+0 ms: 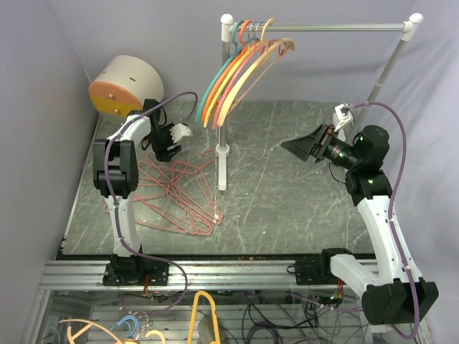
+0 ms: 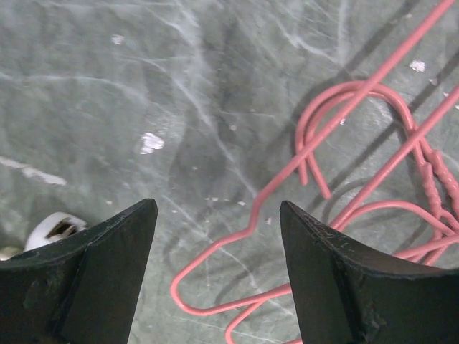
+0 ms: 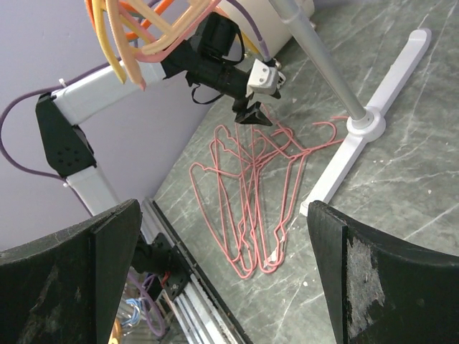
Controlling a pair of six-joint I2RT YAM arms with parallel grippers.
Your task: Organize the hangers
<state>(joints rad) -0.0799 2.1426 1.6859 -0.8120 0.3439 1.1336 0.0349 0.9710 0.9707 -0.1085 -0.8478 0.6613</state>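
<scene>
No legible text, label, brand, number or sign in any view.

A robot lab: two robot arms (image 1: pixel 118 168) (image 1: pixel 380 211) are bolted at the table's (image 1: pixel 287 215) near edge, plain walls (image 1: pixel 36 107) stand round it, cables (image 1: pixel 258 326) tangle below it.
</scene>
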